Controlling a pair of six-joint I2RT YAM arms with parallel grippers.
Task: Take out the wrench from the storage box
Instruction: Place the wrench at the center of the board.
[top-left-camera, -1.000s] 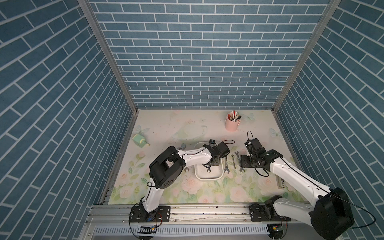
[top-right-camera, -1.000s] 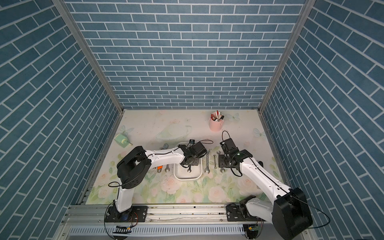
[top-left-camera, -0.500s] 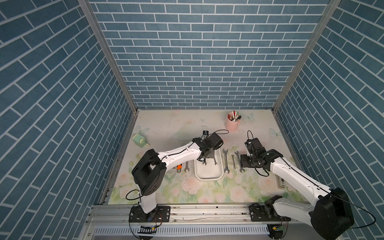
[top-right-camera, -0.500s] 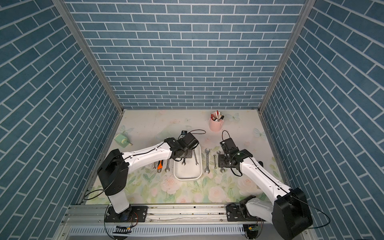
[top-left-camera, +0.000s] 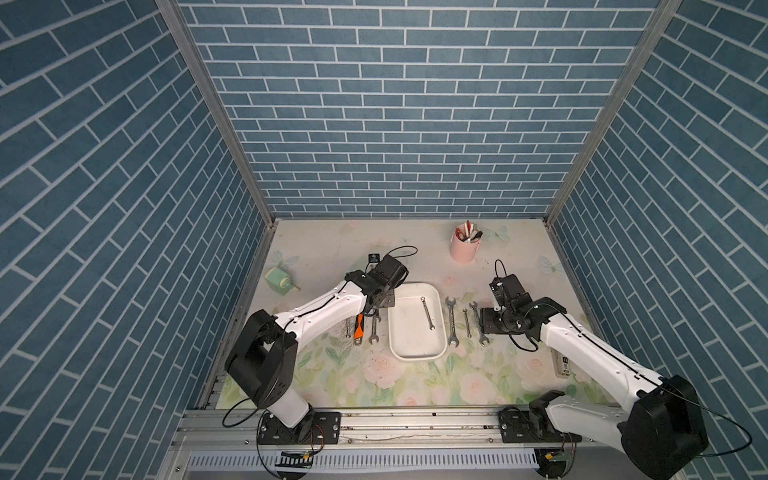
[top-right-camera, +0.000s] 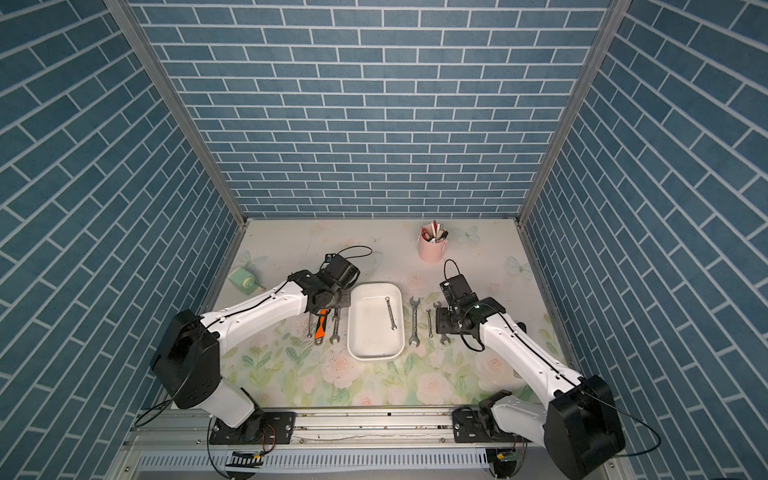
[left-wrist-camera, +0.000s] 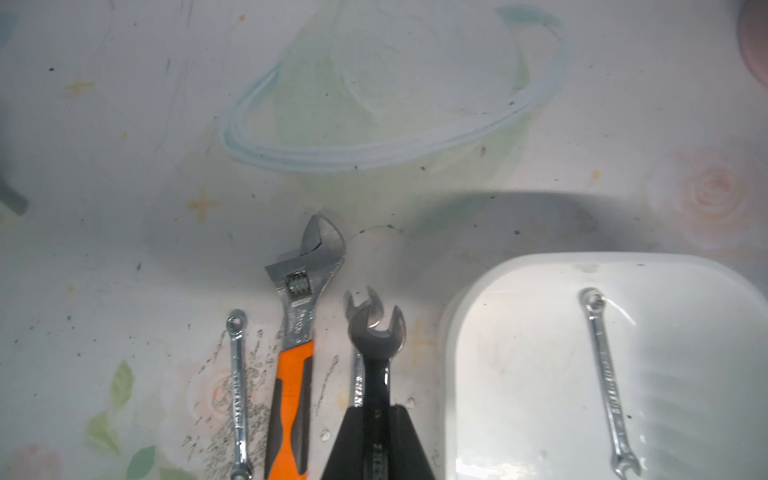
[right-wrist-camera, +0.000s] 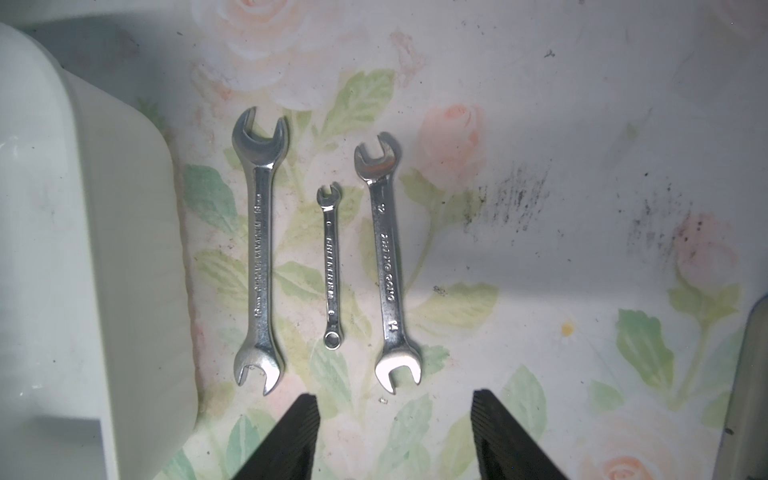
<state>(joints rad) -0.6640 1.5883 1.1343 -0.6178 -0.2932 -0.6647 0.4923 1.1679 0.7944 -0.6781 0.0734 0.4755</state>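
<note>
The white storage box (top-left-camera: 415, 357) (top-right-camera: 374, 357) sits mid-table, and one slim wrench (top-left-camera: 427, 313) (left-wrist-camera: 606, 382) lies inside it. My left gripper (left-wrist-camera: 377, 440) (top-left-camera: 376, 307) hangs just left of the box, outside its rim (left-wrist-camera: 449, 332). It is shut on a dark open-end wrench (left-wrist-camera: 376, 332), held above another wrench (left-wrist-camera: 357, 374) that lies on the mat. My right gripper (right-wrist-camera: 392, 399) (top-left-camera: 486, 320) stands open and empty right of the box, near three wrenches (right-wrist-camera: 259, 249) (right-wrist-camera: 331, 266) (right-wrist-camera: 388, 266) laid side by side.
An orange-handled adjustable wrench (left-wrist-camera: 297, 353) and a slim wrench (left-wrist-camera: 237, 395) lie left of the box. A pink pen cup (top-left-camera: 465, 245) stands at the back right. A green object (top-left-camera: 280, 281) sits back left, and a grey item (top-left-camera: 561, 365) lies at the right edge.
My left arm has swung from over the storage box to its left side, carrying the dark wrench out of it. The right arm has not moved.
</note>
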